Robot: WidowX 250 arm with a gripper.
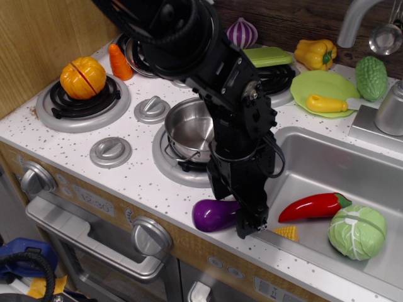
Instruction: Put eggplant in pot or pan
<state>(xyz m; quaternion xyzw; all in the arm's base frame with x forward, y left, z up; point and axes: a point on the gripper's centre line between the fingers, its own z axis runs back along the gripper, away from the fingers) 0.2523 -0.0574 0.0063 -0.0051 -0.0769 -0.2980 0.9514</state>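
The purple eggplant [213,214] lies on the white counter's front edge, between the front burner and the sink; its green cap end is hidden under my gripper. My black gripper [244,220] is down at that cap end and touches or nearly touches it, with one finger [249,225] showing to the eggplant's right. The jaws stand open. The steel pot [186,123] stands empty on the front burner, just behind and left of the gripper, partly covered by the arm.
In the sink [327,165] lie a red chili [312,206], a green cabbage [356,231] and a corn piece [286,233]. An orange pumpkin [82,77] sits on the left burner, with a carrot [118,61] behind it. The striped onion [242,31] is at the back.
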